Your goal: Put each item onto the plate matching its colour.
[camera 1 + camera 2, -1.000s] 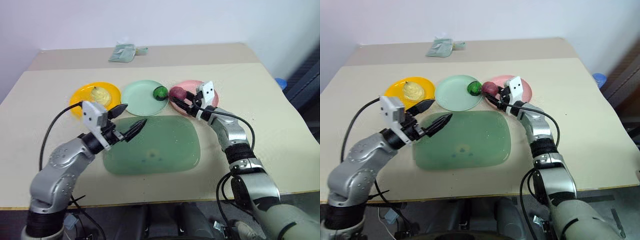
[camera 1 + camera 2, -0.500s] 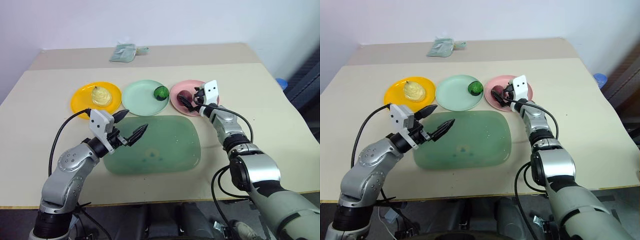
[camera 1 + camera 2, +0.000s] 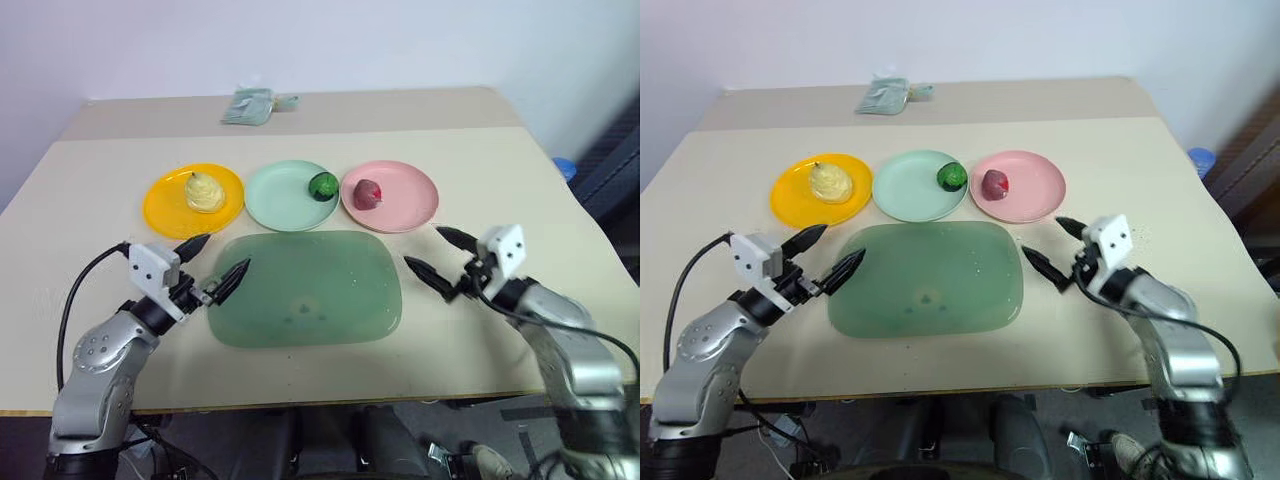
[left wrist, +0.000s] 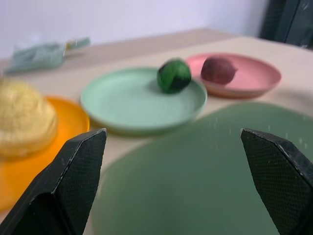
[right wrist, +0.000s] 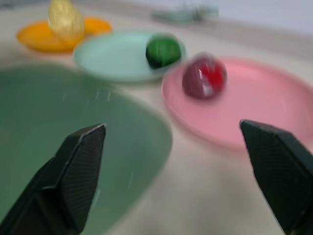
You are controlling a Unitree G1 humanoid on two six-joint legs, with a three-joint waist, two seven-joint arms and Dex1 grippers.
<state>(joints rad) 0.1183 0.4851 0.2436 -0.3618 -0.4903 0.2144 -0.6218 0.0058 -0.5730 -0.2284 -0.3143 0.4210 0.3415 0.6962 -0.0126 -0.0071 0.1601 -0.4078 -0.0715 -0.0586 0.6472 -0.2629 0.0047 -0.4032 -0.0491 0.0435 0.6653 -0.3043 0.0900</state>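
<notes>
- Left gripper (image 3: 212, 261) hangs over the table's near left, by the left edge of the big green tray (image 3: 310, 290); its two black fingers are spread wide with nothing between them.
- Farthest left in the row of plates behind the tray is the yellow-orange plate (image 3: 165, 205), with the pale yellow pear-like lump (image 3: 204, 191) sitting on it.
- Next comes the pale mint green plate (image 3: 280, 197); the dark green ball (image 3: 322, 185) rests on it, close to its right rim.
- Just beside that is the pink plate (image 3: 405, 195), and the dark red-purple lump (image 3: 367, 193) lies on its left part.
- A greenish packet (image 3: 250, 104) lies at the far edge of the table (image 3: 500, 170).
- Right gripper (image 3: 437, 256) hovers off the tray's right edge, in front of the pink plate and apart from it; its fingers also stand wide apart and hold nothing.
</notes>
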